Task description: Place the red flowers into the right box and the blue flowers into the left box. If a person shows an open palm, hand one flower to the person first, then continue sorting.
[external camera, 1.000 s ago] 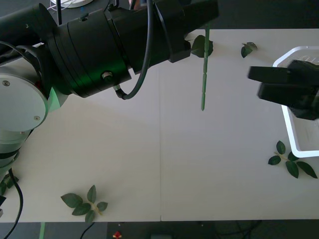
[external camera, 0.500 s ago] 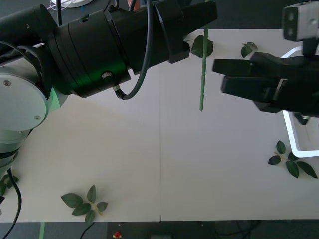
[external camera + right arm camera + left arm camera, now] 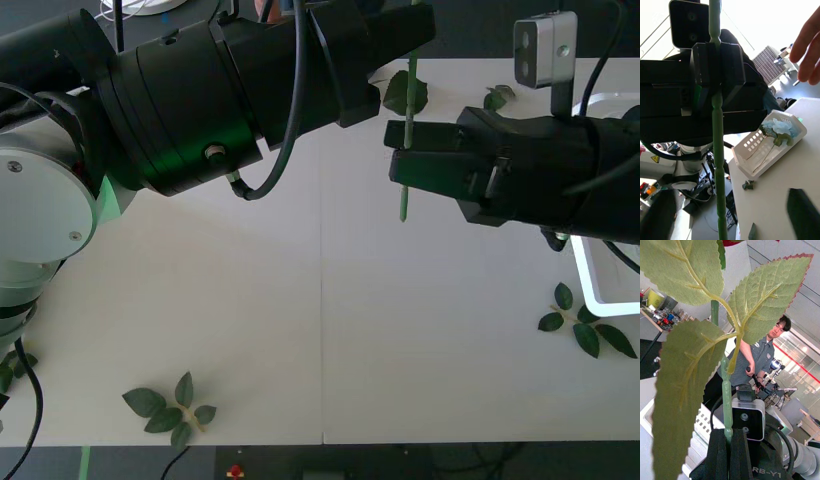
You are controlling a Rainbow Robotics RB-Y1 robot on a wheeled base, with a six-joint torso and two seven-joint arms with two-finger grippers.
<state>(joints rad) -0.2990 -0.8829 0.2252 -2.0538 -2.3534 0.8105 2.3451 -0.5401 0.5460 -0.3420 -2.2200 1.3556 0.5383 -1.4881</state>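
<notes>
My left gripper point(image 3: 408, 32) reaches across the back of the table, shut on the stem of a red flower point(image 3: 405, 190) that hangs straight down. In the left wrist view its black fingers point(image 3: 718, 453) clamp the green stem below big leaves point(image 3: 748, 303) and a sliver of red bloom point(image 3: 732, 242). My right gripper point(image 3: 397, 155) has come in from the right and stands open with the stem point(image 3: 718, 157) between its fingers. The right box point(image 3: 592, 300) is partly hidden behind the right arm. The left box point(image 3: 752, 157) holds a blue flower point(image 3: 778, 127). A person's hand point(image 3: 808, 48) with extended fingers is above.
Loose leaf sprigs lie at the front left point(image 3: 170, 405), beside the right box point(image 3: 585, 325) and at the back point(image 3: 497, 97). The table's front edge runs along the bottom of the front view.
My right gripper has moved left from over the right box to the hanging stem. The left arm and the flower have stayed put.
</notes>
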